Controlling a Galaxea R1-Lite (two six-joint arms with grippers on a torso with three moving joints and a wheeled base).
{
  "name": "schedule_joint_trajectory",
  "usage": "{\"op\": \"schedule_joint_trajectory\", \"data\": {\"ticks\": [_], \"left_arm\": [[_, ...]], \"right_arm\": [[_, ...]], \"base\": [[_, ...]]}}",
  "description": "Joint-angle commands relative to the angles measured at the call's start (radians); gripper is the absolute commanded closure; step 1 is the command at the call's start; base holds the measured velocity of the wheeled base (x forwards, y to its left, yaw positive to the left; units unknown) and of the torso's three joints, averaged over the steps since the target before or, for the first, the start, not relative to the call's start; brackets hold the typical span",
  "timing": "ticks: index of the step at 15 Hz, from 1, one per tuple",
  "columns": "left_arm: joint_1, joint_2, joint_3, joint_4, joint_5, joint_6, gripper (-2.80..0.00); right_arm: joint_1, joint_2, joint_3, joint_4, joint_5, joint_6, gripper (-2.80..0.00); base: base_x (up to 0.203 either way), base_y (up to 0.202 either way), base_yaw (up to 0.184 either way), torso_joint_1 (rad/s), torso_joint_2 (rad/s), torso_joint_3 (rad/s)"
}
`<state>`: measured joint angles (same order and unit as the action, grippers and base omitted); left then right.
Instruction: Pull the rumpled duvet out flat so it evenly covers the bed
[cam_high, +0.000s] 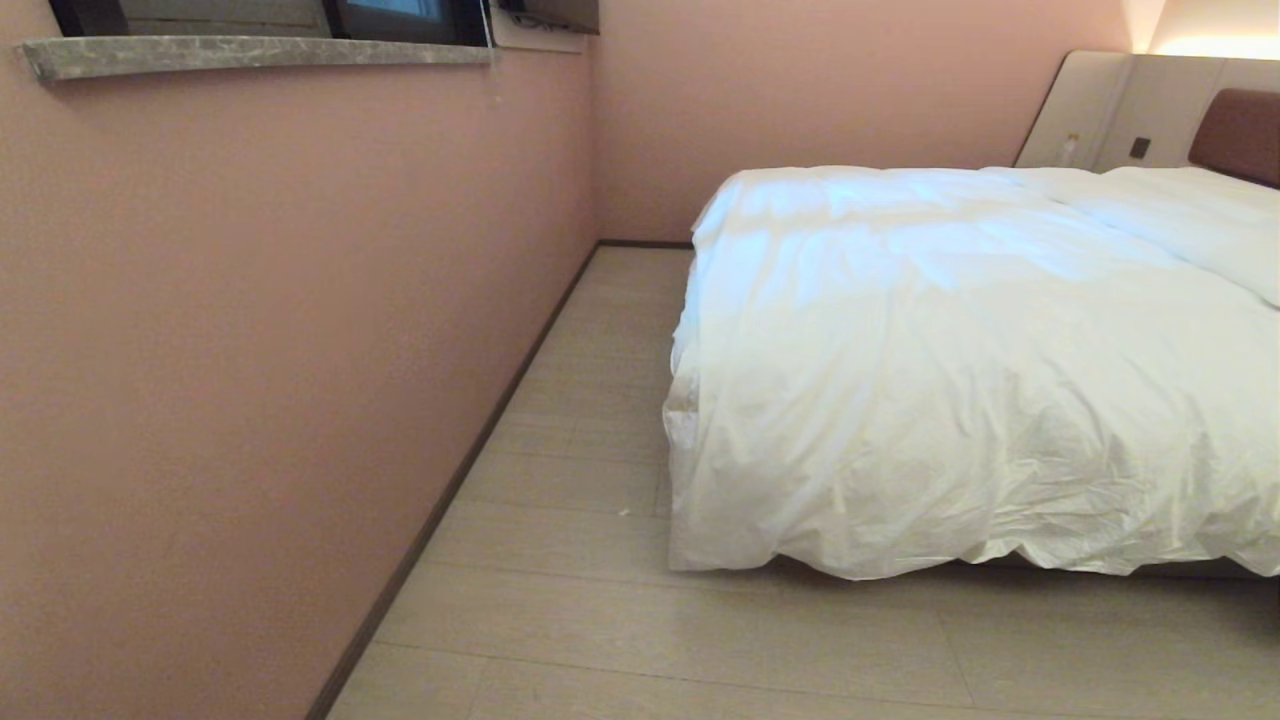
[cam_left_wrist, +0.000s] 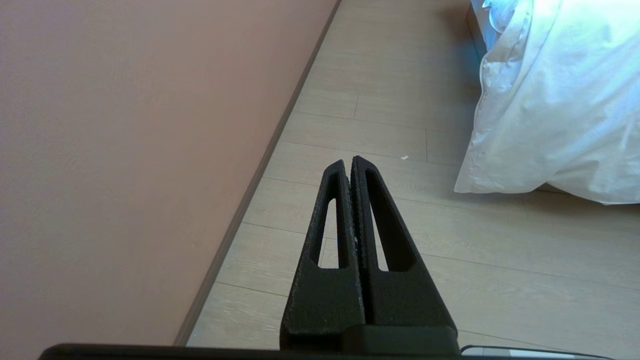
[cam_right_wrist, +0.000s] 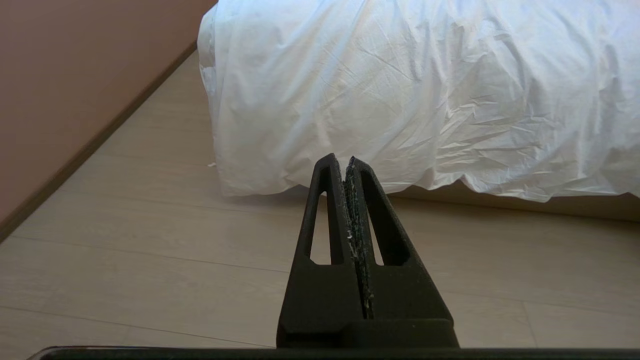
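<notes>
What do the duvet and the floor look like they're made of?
Duvet: looks like white woven cotton over soft filling, matte, with fine creases and puffy folds hanging at the foot of the bed. Floor: pale wood-look planks, laminate or vinyl perhaps, with straight seams, faint grain and a slight sheen.

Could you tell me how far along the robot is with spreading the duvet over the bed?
Largely done, by the look of it: the duvet lies spread over the bed, hanging over its foot and near side, with only soft wrinkles. Nothing is in hand: the left gripper and right gripper are shut and empty above the floor, short of the bed. The far right side is out of view, so evenness there remains unchecked.
</notes>
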<state>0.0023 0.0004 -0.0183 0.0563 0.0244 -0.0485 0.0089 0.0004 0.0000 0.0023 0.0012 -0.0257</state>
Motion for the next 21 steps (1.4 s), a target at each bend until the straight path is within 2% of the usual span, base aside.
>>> {"op": "schedule_joint_trajectory", "data": {"ticks": [1, 21], "left_arm": [[0.001, 0.0, 0.0, 0.001, 0.0, -0.001, 0.0], [0.001, 0.0, 0.0, 0.001, 0.0, -0.001, 0.0]], "right_arm": [[0.0, 0.0, 0.0, -0.002, 0.0, 0.021, 0.0], [0.0, 0.0, 0.0, -0.004, 0.0, 0.023, 0.0]], "base": [[0.0, 0.0, 0.0, 0.0, 0.0, 0.0], [0.0, 0.0, 0.0, 0.0, 0.0, 0.0]]}}
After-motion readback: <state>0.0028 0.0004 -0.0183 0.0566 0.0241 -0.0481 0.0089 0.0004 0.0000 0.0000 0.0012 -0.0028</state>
